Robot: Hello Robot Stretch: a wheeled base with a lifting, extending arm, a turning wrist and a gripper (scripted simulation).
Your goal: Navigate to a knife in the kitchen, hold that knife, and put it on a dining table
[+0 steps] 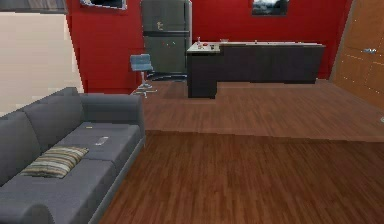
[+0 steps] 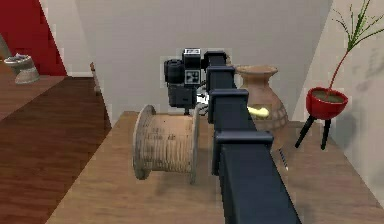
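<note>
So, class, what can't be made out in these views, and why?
Forward view: items on the counter, too small to name.
Forward view: sofa, cut by the left and bottom edges.
Arm side view: vase, partly behind the arm.
Arm side view: whether the gripper holds anything; the spool stands by it.

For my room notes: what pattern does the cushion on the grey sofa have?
Striped, beige and dark; the cushion shows best in the forward view.
</note>
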